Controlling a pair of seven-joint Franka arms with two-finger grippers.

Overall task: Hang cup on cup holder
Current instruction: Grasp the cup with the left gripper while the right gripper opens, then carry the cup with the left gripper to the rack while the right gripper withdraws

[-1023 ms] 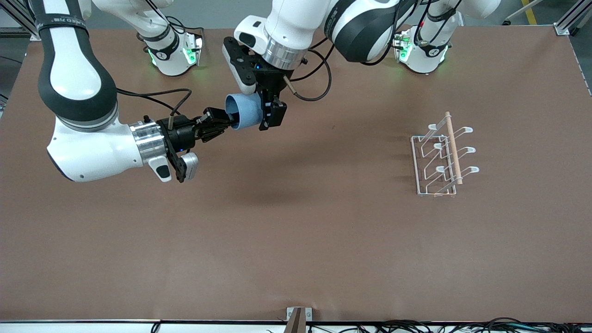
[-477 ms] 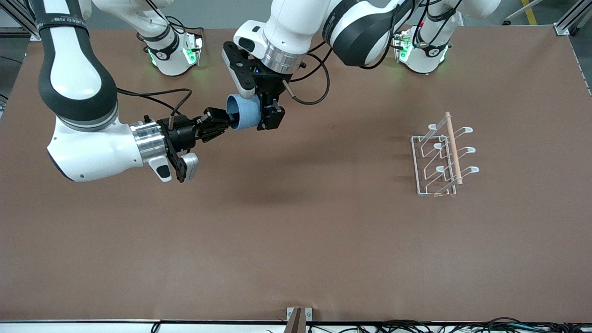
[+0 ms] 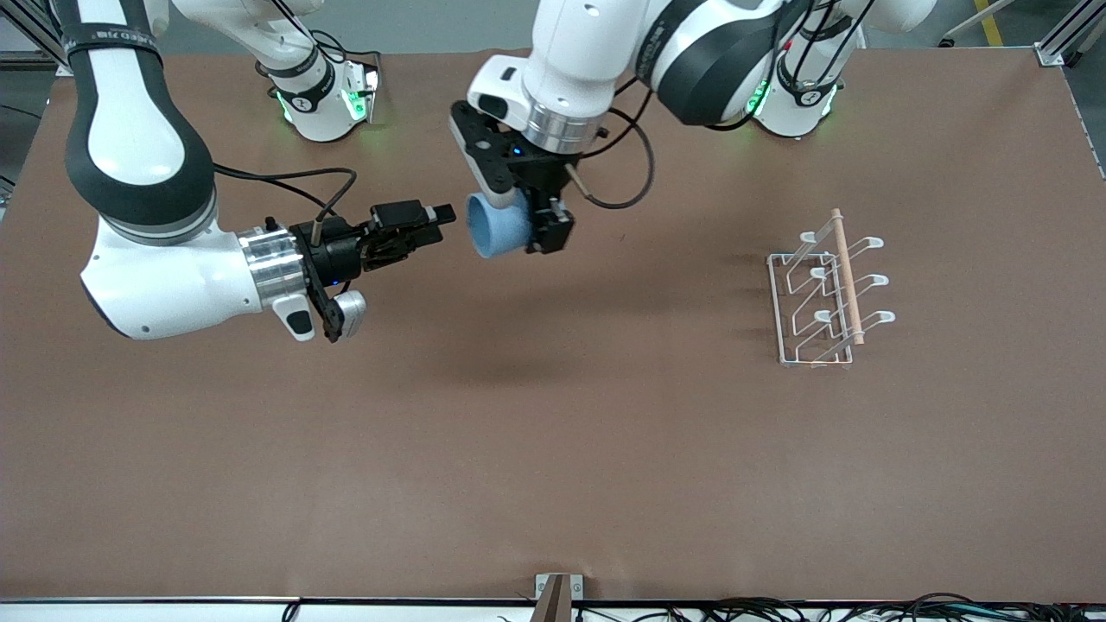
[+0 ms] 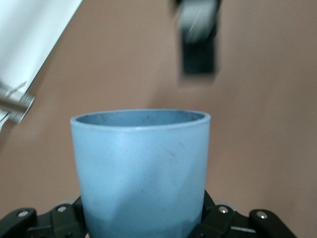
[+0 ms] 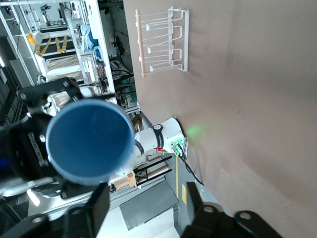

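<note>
My left gripper (image 3: 525,226) is shut on the light-blue cup (image 3: 496,228) and holds it on its side in the air over the middle of the table. The cup's open mouth faces my right gripper (image 3: 442,216), which is open and empty a short gap away from the rim. In the left wrist view the cup (image 4: 141,166) fills the space between the jaws. In the right wrist view I look into the cup's mouth (image 5: 89,141). The white wire cup holder (image 3: 846,276) with its wooden rod stands empty toward the left arm's end; it also shows in the right wrist view (image 5: 161,39).
The two arm bases (image 3: 324,95) (image 3: 791,99) stand along the table's edge by the robots. A small metal bracket (image 3: 557,592) sits at the table edge nearest the front camera. Brown table surface (image 3: 553,415) lies open between the cup and the holder.
The right gripper has let go of the cup's rim and now stands apart from it. The left gripper has carried the cup toward the left arm's end.
</note>
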